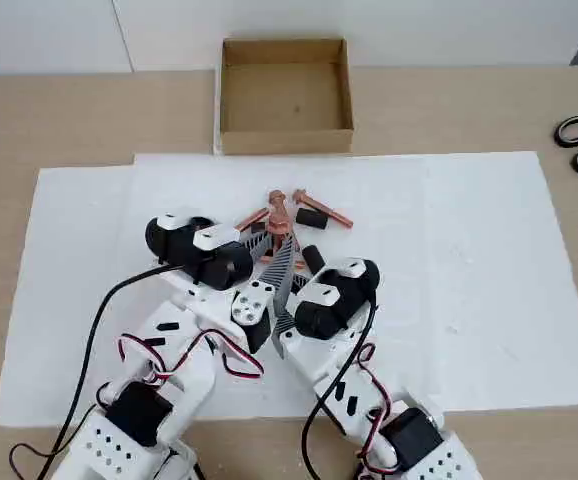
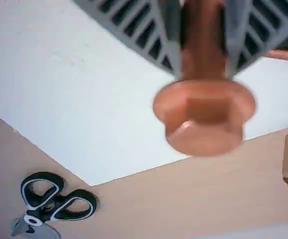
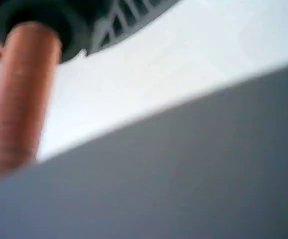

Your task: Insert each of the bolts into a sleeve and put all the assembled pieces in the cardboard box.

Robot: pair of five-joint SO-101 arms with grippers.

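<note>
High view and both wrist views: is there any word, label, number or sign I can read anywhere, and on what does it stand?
No text can be read in any of the three views. The cardboard box, the scissors and the copper bolt held in the left gripper show no print.

Copper hex-head bolt raised beside a black sleeve, further bolts loose nearby, near open cardboard box.
</note>
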